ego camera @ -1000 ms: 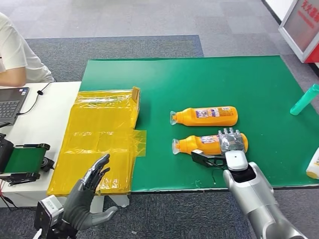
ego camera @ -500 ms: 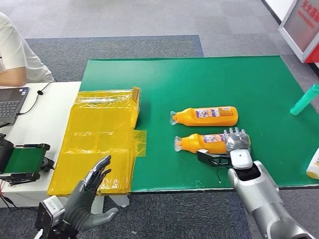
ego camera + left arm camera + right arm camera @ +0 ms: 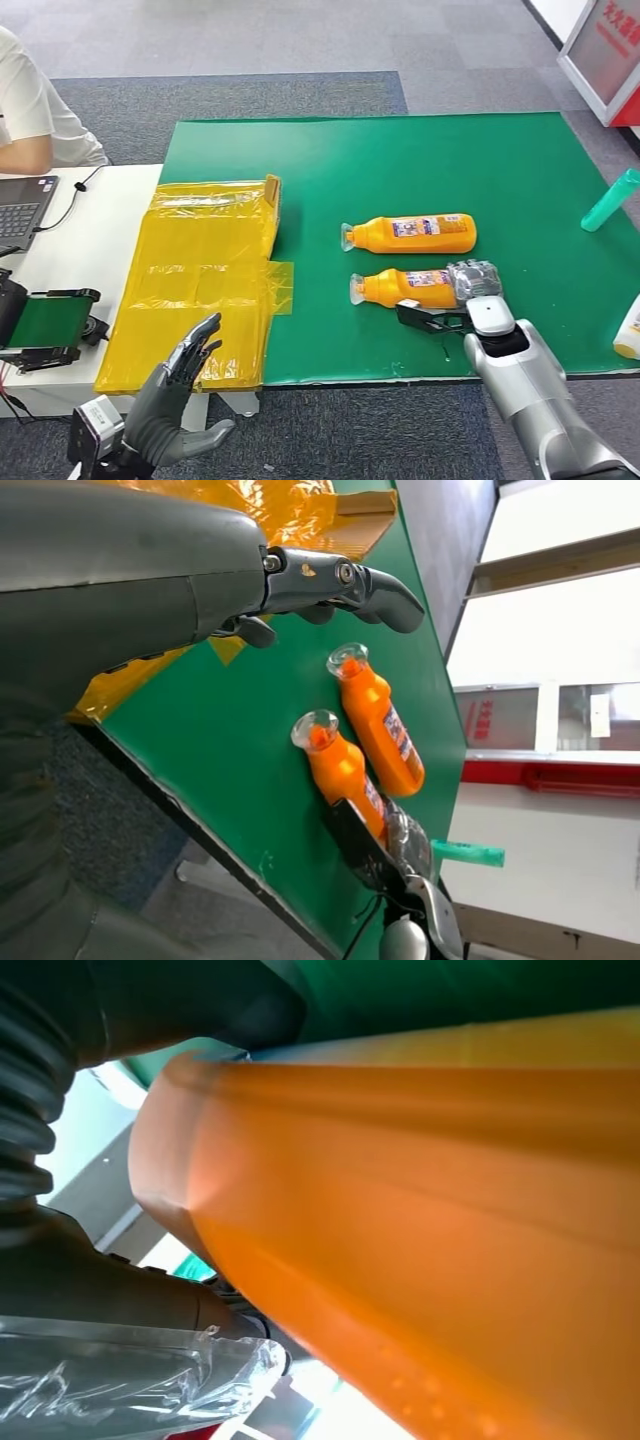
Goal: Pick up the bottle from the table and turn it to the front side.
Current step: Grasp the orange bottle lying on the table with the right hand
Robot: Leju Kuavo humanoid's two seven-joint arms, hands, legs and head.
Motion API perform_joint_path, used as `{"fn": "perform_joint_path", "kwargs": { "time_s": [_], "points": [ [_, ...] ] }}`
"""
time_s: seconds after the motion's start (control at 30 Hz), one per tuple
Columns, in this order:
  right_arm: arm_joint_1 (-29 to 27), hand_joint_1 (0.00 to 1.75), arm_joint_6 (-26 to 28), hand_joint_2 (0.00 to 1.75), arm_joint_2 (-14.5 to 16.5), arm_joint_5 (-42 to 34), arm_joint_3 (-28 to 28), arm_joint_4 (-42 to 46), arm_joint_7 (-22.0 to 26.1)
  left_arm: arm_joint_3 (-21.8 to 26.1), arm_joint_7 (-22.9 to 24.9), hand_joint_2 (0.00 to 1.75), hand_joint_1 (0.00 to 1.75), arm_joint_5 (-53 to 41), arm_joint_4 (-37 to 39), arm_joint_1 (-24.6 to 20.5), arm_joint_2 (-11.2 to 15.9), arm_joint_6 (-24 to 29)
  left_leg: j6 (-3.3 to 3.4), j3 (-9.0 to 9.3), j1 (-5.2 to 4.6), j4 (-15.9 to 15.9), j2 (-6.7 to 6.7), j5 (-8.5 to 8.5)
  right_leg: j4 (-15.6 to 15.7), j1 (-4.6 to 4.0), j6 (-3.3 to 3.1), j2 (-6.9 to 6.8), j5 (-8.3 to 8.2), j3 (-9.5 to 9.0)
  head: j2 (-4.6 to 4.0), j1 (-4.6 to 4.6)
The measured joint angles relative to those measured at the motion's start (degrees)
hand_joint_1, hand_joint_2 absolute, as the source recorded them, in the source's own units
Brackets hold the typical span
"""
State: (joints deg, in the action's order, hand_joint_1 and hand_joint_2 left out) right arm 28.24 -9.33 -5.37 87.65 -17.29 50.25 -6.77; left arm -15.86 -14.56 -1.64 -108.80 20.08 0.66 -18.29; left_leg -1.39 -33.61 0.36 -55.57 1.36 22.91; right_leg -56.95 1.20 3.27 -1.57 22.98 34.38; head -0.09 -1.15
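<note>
Two orange bottles with clear caps lie on their sides on the green mat (image 3: 377,160), caps pointing left. My right hand (image 3: 474,282), its fingers under clear plastic film, wraps over the base end of the nearer bottle (image 3: 407,288) and grips it, with the thumb along the near side. In the right wrist view this bottle (image 3: 423,1240) lies pressed close against the hand (image 3: 113,1290). The farther bottle (image 3: 411,234) lies free just behind. My left hand (image 3: 177,385) hovers open off the table's front edge, holding nothing. The left wrist view has the left hand (image 3: 332,580) in the foreground, with both bottles (image 3: 343,770) farther off.
A yellow plastic-wrapped package (image 3: 204,280) lies across the mat's left edge and the white table (image 3: 98,240). A teal bottle (image 3: 610,200) and a white bottle (image 3: 628,335) sit at the right edge. A person (image 3: 30,110) sits at a laptop (image 3: 23,205) far left.
My right hand has shifted slightly to the right, and the nearer bottle has slid that way with it. The left hand has barely moved.
</note>
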Motion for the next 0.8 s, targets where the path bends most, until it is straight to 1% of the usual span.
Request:
{"fn": "perform_joint_path", "kwargs": {
  "time_s": [0.13, 0.23, 0.37, 0.6, 0.7, 0.8],
  "points": [
    [-0.53, 1.75, 0.39, 1.75, 0.96, -2.18, 3.97, 0.55, 4.78, 0.02, -0.12, 1.75, 0.0, 0.26, 0.0, 0.01, 0.15, 0.08, 0.0, 0.01, 0.0, 0.0, 0.0, 0.0, 0.0, 0.0, 0.0, 0.01, 0.0, -0.03, 0.0, 0.0],
    [-1.26, 1.75, -0.06, 1.75, 2.04, -5.01, 7.11, 1.65, 7.31, 0.12, -0.22, 1.75, 0.0, 0.27, 0.0, 0.01, 0.24, -0.16, 0.0, 0.02, 0.0, 0.0, 0.0, 0.0, 0.0, -0.01, 0.0, 0.01, 0.0, -0.03, 0.0, -0.01],
    [-2.12, 1.75, -0.37, 1.75, 3.25, -6.68, 9.69, 2.67, 8.39, 0.37, -0.24, 1.75, 0.0, 0.33, 0.0, 0.01, 0.28, -0.25, 0.0, 0.02, 0.0, 0.0, 0.0, 0.0, 0.0, -0.01, 0.0, 0.01, 0.01, -0.02, 0.0, 0.0],
    [-2.85, 1.75, -0.52, 1.75, 4.14, -7.84, 11.44, 3.33, 8.9, 0.47, -0.24, 1.75, 0.0, 0.32, 0.0, 0.02, 0.32, -0.26, 0.01, 0.01, 0.0, 0.0, 0.0, 0.0, 0.0, 0.0, 0.0, 0.01, 0.0, -0.03, 0.0, -0.01],
    [-3.71, 1.75, -0.84, 1.75, 4.53, -11.75, 12.32, 4.4, 10.39, 0.56, -0.26, 1.75, 0.0, 0.15, 0.0, 0.03, 0.32, -0.29, 0.0, 0.0, 0.0, 0.0, 0.0, 0.01, 0.0, 0.0, 0.0, 0.01, 0.0, -0.02, 0.0, 0.01],
    [-5.89, 1.75, -0.13, 1.75, 5.2, -16.75, 12.88, 7.68, 12.1, 0.93, -0.29, 1.75, 0.0, -0.37, -0.06, 0.13, 0.18, -0.25, 0.0, -0.04, 0.0, 0.0, 0.0, 0.0, 0.0, -0.01, 0.0, 0.0, 0.01, 0.01, 0.0, 0.01]
  ]
}}
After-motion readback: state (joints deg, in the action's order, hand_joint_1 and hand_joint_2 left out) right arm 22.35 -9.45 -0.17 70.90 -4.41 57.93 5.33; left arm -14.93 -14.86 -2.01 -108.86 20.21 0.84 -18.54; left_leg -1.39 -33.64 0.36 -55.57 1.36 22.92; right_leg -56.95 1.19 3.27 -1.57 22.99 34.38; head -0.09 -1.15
